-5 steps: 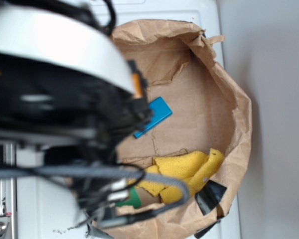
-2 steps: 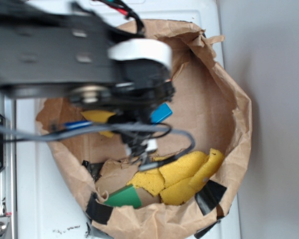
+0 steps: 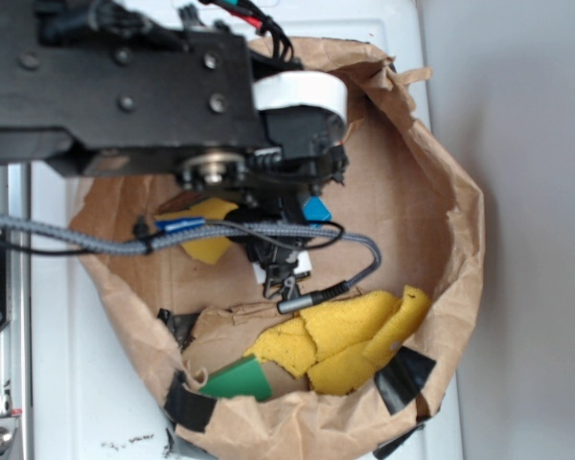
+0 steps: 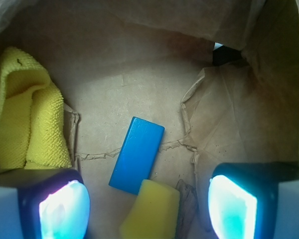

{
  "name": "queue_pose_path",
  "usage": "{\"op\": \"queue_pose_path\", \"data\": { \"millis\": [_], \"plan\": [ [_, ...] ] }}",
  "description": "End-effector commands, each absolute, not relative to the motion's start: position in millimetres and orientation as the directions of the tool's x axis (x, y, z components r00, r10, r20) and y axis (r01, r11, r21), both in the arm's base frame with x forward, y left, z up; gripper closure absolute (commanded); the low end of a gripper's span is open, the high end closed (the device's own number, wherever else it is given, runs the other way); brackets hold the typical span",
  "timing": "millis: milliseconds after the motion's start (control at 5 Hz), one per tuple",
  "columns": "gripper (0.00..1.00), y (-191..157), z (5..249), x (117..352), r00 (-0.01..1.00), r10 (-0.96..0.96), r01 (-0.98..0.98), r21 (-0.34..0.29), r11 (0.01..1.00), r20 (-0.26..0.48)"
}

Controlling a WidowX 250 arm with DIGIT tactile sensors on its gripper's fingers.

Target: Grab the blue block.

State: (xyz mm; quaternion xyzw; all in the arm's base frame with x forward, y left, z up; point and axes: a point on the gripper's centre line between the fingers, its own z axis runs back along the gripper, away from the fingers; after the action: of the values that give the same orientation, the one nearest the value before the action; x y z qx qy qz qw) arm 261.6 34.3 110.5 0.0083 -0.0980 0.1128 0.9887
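While your gripper (image 4: 144, 204) hangs wide open and empty | blue block (image 4: 137, 154) touches yellow sponge piece (image 4: 152, 209) | closing may pinch both

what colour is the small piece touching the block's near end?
Pale yellow. The small piece overlaps the lower end of the blue block; clearest in the wrist view.

No words, numbers or signs can be read on anything here. The brown paper bag (image 4: 139, 74) is plain, and the blue block (image 4: 137, 154) has bare faces, though the arm view is a bit blurry.
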Motion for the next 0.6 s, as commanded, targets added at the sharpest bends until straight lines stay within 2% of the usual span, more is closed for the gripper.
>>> {"op": "queue_pose_path", "data": {
  "millis": [0, 200, 400],
  "plan": [
    [0.0, 45, 110, 270, 0.927, 0.3, -0.295, -0.057, 0.954, 0.223],
    [0.0, 45, 102, 273, 0.923, 0.346, -0.333, -0.105, 0.937, 0.169],
    [0.0, 44, 90, 278, 0.897, 0.414, -0.395, -0.141, 0.908, 0.153]
  ]
}}
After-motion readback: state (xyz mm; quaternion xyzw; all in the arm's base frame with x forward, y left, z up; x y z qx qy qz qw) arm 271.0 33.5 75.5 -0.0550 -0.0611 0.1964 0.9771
